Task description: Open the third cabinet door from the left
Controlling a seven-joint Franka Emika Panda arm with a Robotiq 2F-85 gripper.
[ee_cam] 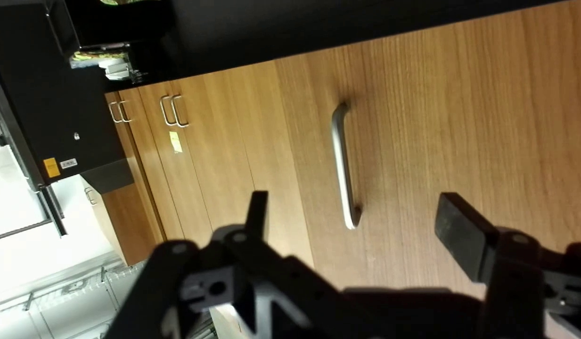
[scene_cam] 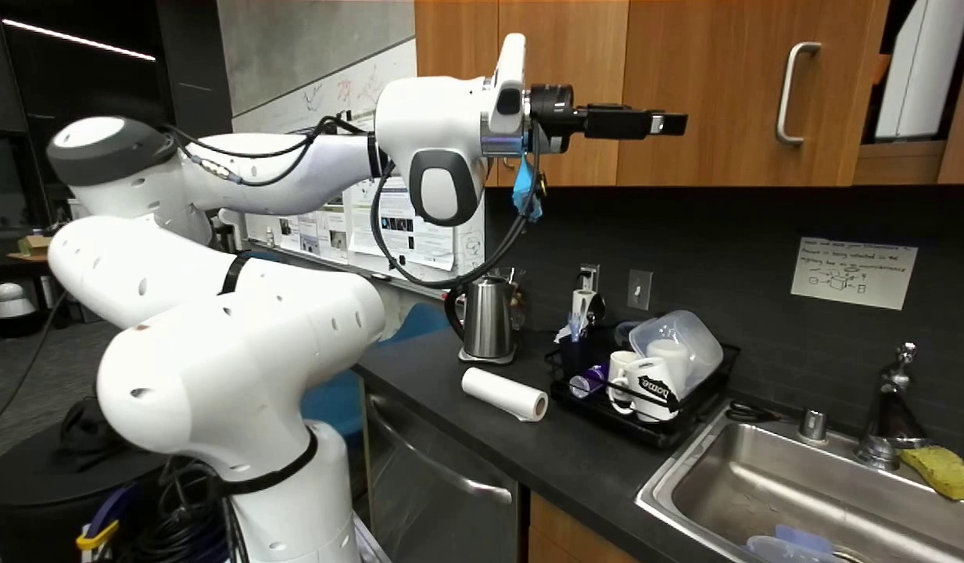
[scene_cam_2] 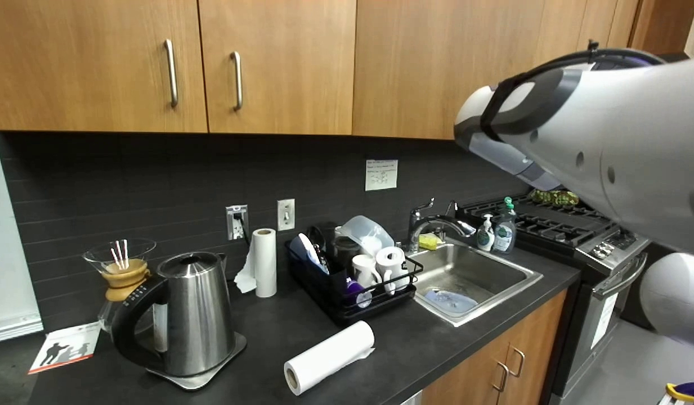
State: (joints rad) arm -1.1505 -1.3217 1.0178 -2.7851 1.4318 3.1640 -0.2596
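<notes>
Wrist view shows the pincer wide, the handle untouched between its fingers

From the left in an exterior view, the white arm reaches out at cabinet height and ends in the pincer, which holds nothing, its tips stopping short of the handle. The step in hand appears to be swinging the third cabinet door, which looks ajar rather than fully open. Next, probably, the pincer must close on the handle for a pull or slip past the free edge and push outward, without nudging the door shut.

The door hangs above the tabletop, right of the second door and a shade darker: plain brown wood, fine upright grain. Its handle, a bowed silvery bar, stands upright near the right edge. Beyond that edge a gap shows a white item; how far the door stands out is unclear.
</notes>
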